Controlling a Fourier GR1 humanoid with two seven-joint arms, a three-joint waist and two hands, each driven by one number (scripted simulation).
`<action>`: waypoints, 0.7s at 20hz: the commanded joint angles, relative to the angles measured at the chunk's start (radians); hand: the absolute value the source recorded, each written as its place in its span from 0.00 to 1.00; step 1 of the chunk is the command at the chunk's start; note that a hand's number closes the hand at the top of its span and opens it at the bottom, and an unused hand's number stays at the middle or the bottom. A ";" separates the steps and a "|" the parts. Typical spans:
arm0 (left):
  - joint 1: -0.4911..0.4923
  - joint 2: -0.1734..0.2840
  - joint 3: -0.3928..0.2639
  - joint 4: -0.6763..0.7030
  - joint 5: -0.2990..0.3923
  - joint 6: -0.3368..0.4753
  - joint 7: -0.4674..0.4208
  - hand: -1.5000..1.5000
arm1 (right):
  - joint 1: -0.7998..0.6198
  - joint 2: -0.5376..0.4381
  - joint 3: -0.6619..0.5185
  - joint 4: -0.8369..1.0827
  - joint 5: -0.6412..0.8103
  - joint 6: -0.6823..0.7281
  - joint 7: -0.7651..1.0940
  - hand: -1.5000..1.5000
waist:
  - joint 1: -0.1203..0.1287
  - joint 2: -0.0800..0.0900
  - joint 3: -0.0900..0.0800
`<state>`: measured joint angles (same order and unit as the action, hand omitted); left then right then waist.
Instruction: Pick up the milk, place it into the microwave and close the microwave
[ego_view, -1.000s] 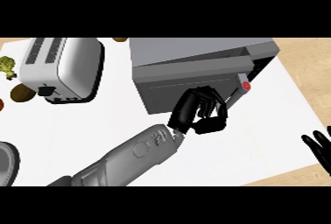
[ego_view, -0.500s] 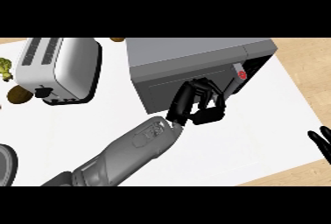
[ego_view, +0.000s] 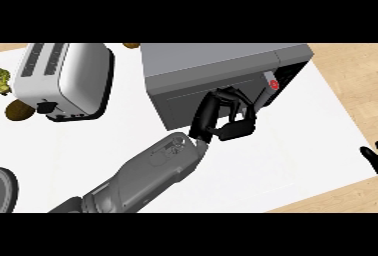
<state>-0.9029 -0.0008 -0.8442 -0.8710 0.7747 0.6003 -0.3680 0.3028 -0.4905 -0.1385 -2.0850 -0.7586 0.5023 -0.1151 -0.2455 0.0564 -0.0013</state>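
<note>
The grey microwave (ego_view: 214, 62) stands at the back centre, its door (ego_view: 188, 100) swung fully against the body, with no gap left at the right by the red button (ego_view: 274, 84). My left hand (ego_view: 221, 119) lies against the door's front near its right end, fingers reaching up onto the panel and holding nothing. The milk shows nowhere in this view. My right hand (ego_view: 370, 156) rests at the right edge, where only its fingertips show.
A white toaster (ego_view: 63, 80) stands at the back left, with a green item (ego_view: 4, 82) and a brown one (ego_view: 18, 110) beside it. A dark round rim (ego_view: 4, 189) shows at the lower left edge. Everything sits on a white mat (ego_view: 295, 150).
The microwave door has swung from partly open to fully shut, with my left hand following it up and back. The right hand has stayed at the right edge.
</note>
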 joint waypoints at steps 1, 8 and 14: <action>-0.063 0.001 0.083 0.113 0.048 0.003 -0.010 1.00 | -0.024 -0.004 -0.006 -0.007 -0.019 -0.003 0.001 0.00 | -0.003 0.024 -0.001; -0.063 0.001 0.075 0.123 0.073 0.047 -0.086 1.00 | -0.026 -0.027 0.003 -0.026 -0.059 0.021 0.019 0.00 | -0.001 0.019 -0.001; -0.072 0.001 0.065 0.125 0.105 0.052 -0.119 1.00 | -0.036 -0.048 0.008 -0.028 -0.090 0.045 0.029 0.00 | -0.009 0.029 0.000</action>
<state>-0.9068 -0.0010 -0.8659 -0.8635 0.8516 0.6377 -0.4814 0.2738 -0.5288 -0.1384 -2.1111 -0.8318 0.5369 -0.0942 -0.2538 0.0669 -0.0004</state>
